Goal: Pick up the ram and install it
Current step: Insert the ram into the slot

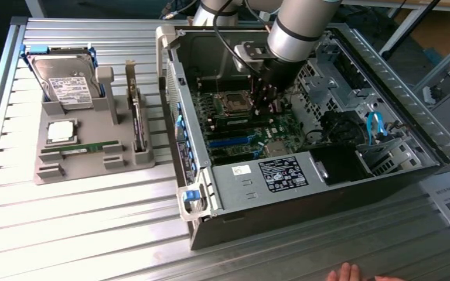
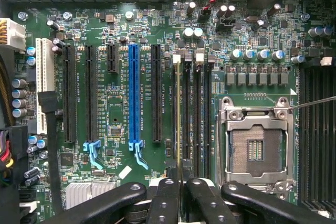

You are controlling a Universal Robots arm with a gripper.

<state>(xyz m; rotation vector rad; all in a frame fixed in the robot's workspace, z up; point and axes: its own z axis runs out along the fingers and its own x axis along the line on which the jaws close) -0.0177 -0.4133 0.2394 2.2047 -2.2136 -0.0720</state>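
The ram [image 2: 179, 124], clamped edge-on between the closed fingers of the hand [image 2: 179, 186], hangs inside the open computer case [image 1: 237, 186], lined up lengthwise with the memory slots [image 2: 195, 114] beside the empty processor socket [image 2: 258, 150], seemingly so it can seat squarely.
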